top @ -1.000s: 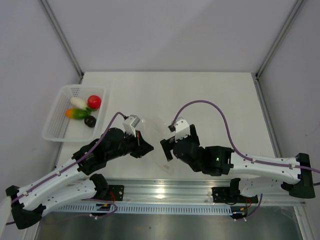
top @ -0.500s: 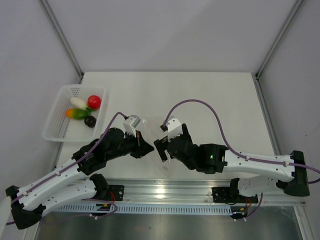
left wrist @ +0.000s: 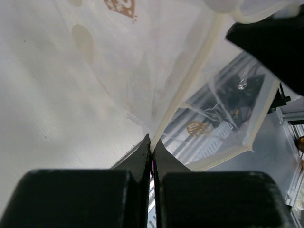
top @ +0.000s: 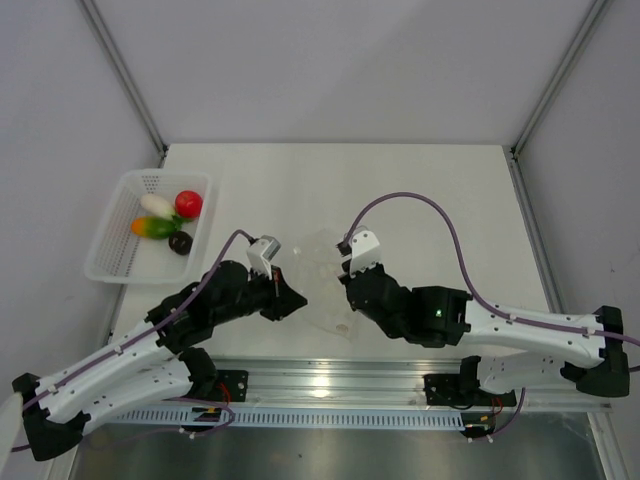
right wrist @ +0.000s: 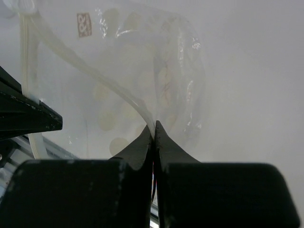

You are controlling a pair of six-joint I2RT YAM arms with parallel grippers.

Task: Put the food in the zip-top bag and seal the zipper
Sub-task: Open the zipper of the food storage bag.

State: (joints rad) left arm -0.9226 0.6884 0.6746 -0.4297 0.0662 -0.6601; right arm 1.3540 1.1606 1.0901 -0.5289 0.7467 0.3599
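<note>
The clear zip-top bag (top: pixel 322 280) hangs between my two grippers near the table's front edge. My left gripper (top: pixel 298 298) is shut on the bag's left rim (left wrist: pixel 151 141). The pale zipper strip (left wrist: pixel 202 59) runs up from its jaws. My right gripper (top: pixel 346 290) is shut on the opposite rim (right wrist: pixel 154 127), where the zipper strip (right wrist: pixel 114 92) curves into the jaws. The bag (right wrist: pixel 156 61) holds nothing that I can see. The food lies in the white basket (top: pixel 112 262): a red tomato (top: pixel 188 203), a white piece (top: pixel 156 204) and an orange-and-green piece (top: pixel 152 227).
A small dark piece (top: pixel 180 242) also lies in the basket at the table's left edge. The aluminium rail (top: pixel 330 380) with the arm bases runs along the near edge. The left gripper's black finger (right wrist: pixel 28 116) shows in the right wrist view.
My right gripper was open beside the bag and has shut on the bag's rim. The bag now stretches between both grippers. The left gripper stayed shut.
</note>
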